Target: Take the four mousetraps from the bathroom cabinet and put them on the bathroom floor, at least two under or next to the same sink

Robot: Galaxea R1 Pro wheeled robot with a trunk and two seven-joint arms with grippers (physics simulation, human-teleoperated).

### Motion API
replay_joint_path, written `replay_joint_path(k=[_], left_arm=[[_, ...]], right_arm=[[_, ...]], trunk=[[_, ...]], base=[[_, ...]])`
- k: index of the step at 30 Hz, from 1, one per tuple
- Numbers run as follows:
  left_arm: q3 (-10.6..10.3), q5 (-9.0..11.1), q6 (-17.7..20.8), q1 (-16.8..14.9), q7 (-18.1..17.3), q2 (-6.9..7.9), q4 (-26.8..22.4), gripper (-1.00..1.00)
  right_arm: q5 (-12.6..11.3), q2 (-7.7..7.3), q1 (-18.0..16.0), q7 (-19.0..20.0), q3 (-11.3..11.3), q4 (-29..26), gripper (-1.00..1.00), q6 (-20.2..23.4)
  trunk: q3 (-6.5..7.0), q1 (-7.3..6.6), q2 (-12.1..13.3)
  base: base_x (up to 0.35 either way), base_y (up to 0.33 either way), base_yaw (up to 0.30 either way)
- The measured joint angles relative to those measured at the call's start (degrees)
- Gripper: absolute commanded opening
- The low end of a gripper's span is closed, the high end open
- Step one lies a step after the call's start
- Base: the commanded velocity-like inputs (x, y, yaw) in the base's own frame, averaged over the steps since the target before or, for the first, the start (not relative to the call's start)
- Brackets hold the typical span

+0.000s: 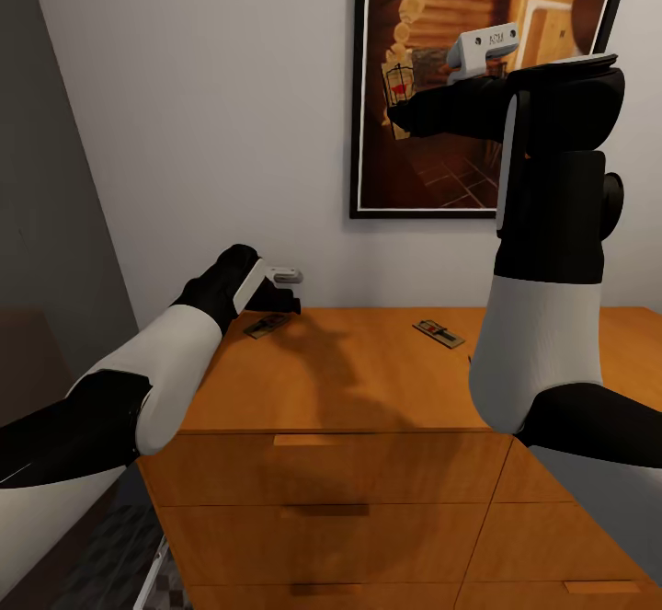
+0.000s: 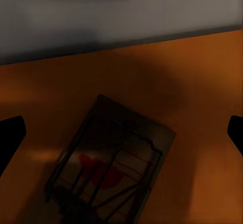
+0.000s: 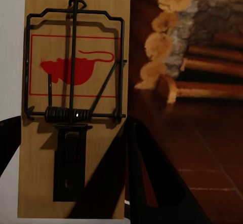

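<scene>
The right gripper (image 1: pixel 402 95), raised before a framed picture (image 1: pixel 478 76), pinches one mousetrap (image 3: pixel 73 102), while the left gripper (image 1: pixel 276 302) (apparently spread) hovers over another mousetrap (image 2: pixel 114 158) on the cabinet (image 1: pixel 368 380).

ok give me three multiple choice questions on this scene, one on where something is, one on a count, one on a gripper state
1. Where is the mousetrap held by the right gripper?
A. on the floor
B. raised in front of the framed picture
C. in a drawer

2. How many mousetraps lie on the cabinet top?
A. two
B. four
C. none

3. What is the left gripper doing?
A. shut on a trap
B. open above the left mousetrap
C. pulling a drawer handle

Answers:
1 B, the held mousetrap stands upright before the picture.
2 A, the left one and the right mousetrap.
3 B, the left wrist view shows its fingers spread either side of the trap, not touching it.
</scene>
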Motion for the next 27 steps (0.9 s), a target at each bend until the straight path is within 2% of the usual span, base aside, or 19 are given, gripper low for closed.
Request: replay_joint_path(k=[5,10,24,27], left_arm=[[0.0,0.0,0.0,0.0,0.0,0.00,0.0,1.00],[0.0,0.0,0.0,0.0,0.0,0.01,0.0,1.00],[0.0,0.0,0.0,0.1,0.0,0.02,0.0,1.00],[0.0,-0.1,0.0,0.0,0.0,0.01,0.0,1.00]], right_arm=[[0.0,0.00,0.0,0.0,0.0,0.0,-1.00,0.0],[0.0,0.00,0.0,0.0,0.0,0.1,-1.00,0.0],[0.0,0.00,0.0,0.0,0.0,0.7,-1.00,0.0],[0.0,0.00,0.0,0.0,0.0,0.7,-1.00,0.0]], trunk=[[0.00,0.00,0.0],[-0.89,1.09,-2.0],[-0.90,1.10,-2.0],[-1.42,1.75,-3.2]], base=[[0.000,0.000,0.000],[0.000,0.000,0.000],[0.000,0.000,0.000],[0.000,0.000,0.000]])
